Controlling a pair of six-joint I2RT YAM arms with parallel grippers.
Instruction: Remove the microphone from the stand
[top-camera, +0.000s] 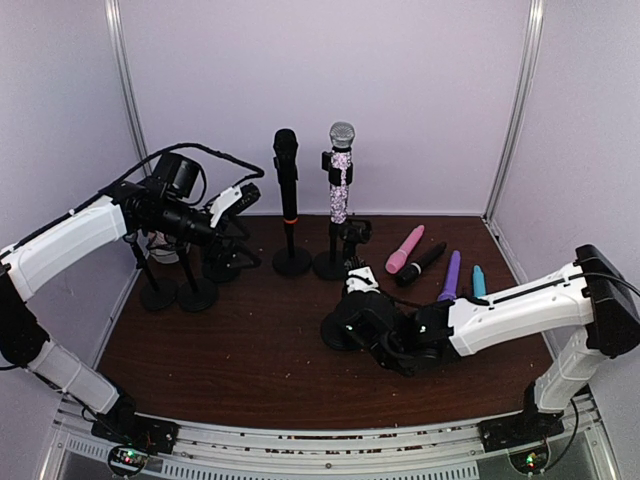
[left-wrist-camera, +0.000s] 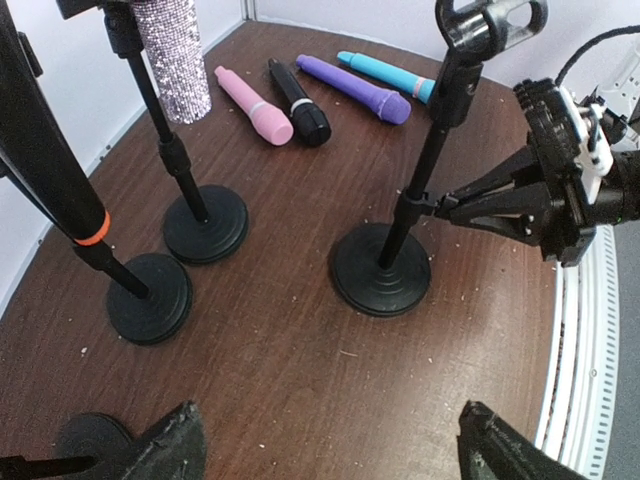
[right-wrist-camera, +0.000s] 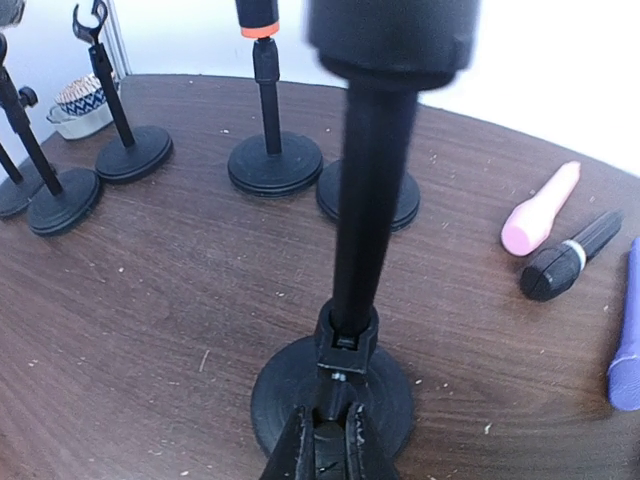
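Observation:
Two microphones sit in stands at the back: a black one with an orange ring (top-camera: 286, 172) and a rhinestone one (top-camera: 341, 180). In front of them is a stand (top-camera: 353, 262) with an empty clip (left-wrist-camera: 490, 20). My right gripper (right-wrist-camera: 333, 425) is shut on the collar low on this stand's post (right-wrist-camera: 345, 345), just above its round base (right-wrist-camera: 290, 395); the same grip shows in the left wrist view (left-wrist-camera: 440, 203). My left gripper (top-camera: 240, 200) hangs open at the back left, above bare table (left-wrist-camera: 335, 450), holding nothing.
Pink (top-camera: 404, 248), black (top-camera: 420, 263), purple (top-camera: 450, 275) and teal (top-camera: 478, 282) microphones lie loose at the right. Empty stands (top-camera: 197, 293) and a small bowl (right-wrist-camera: 82, 95) stand at the left. Walls close in the back and sides.

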